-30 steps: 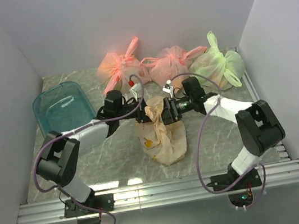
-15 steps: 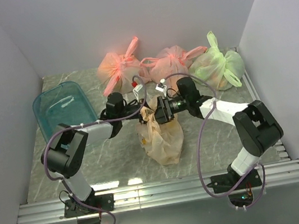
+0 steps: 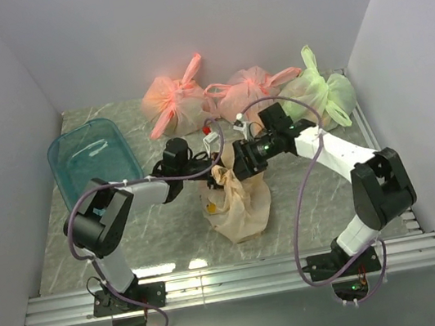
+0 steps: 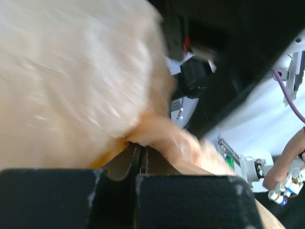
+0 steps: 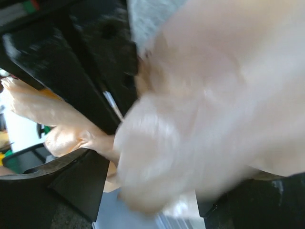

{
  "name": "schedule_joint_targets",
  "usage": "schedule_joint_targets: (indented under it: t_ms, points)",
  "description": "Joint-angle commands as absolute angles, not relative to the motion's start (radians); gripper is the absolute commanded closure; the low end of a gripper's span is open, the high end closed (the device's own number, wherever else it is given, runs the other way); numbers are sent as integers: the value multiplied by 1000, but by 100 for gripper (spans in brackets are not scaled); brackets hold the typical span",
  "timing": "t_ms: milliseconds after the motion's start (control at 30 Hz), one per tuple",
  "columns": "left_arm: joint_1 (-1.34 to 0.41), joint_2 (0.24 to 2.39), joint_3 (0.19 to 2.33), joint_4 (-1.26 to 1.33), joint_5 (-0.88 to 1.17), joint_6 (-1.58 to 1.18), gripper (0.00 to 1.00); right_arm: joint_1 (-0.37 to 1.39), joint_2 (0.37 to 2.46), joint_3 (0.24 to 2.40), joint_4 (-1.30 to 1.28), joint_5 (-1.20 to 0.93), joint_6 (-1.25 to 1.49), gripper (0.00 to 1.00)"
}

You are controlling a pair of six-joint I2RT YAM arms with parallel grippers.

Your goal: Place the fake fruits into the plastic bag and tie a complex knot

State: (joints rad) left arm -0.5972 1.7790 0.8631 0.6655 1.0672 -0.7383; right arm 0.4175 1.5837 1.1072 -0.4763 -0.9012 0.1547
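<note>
Nearest the camera, the aluminium rail (image 3: 219,278) carries both arm bases on the near side of the plastic bag (image 3: 241,209).

The plastic bag is pale peach and translucent. It sits slumped on the marble table (image 3: 163,238) between the two arms. Its body bulges and its top is drawn up into a bunched neck at its far end. A yellow spot (image 3: 208,211) shows through the film on the bag's left side; whether it is a fake fruit or a print cannot be told.

The left gripper (image 3: 205,175) reaches the bag's neck from the left. In the left wrist view its jaws are closed together, with a thin fold of peach film pinched between the fingers (image 4: 190,200). The bag's body fills the left part of that view, blurred.

The right gripper (image 3: 238,162) meets the neck from the right, just beside the left gripper. In the right wrist view its fingers (image 5: 71,186) stand wide apart with a thick bunch of film between them. That view is blurred, and whether the fingers press on the bunch cannot be told.

Left of the bag and farther back lies a teal plastic tub (image 3: 88,154). Beyond the bag, along the back wall, stand the left pink knotted bag (image 3: 175,103) and the right pink knotted bag (image 3: 248,92), with a light green knotted bag (image 3: 315,98) further right. All three are apart from the plastic bag.
</note>
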Motion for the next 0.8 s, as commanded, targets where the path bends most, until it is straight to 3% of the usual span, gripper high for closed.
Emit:
schedule_joint_targets:
  t_ms: [0, 233, 367, 500, 600, 633, 733, 767]
  points:
    - [-617, 1704, 858, 707, 1160, -718, 100, 374, 1519, 1169, -653, -799, 40, 28]
    - [-615, 1678, 857, 718, 1169, -738, 100, 334, 1428, 1146, -692, -775, 63, 38]
    - [-615, 1687, 861, 742, 1170, -753, 100, 328, 1424, 1143, -702, -745, 75, 25]
    - [-617, 1695, 877, 732, 1158, -739, 100, 315, 1420, 1146, -721, -767, 58, 25]
    - [-615, 1704, 881, 748, 1158, -752, 100, 276, 1395, 1126, -710, -802, 37, 46]
    - [-617, 1706, 882, 752, 1158, -759, 100, 270, 1391, 1120, -697, -810, 40, 61]
    - [-617, 1712, 890, 746, 1163, -759, 100, 271, 1393, 1103, -663, -868, 61, 86]
    - [-615, 1712, 891, 744, 1163, -758, 100, 275, 1399, 1100, -628, -891, 80, 88]
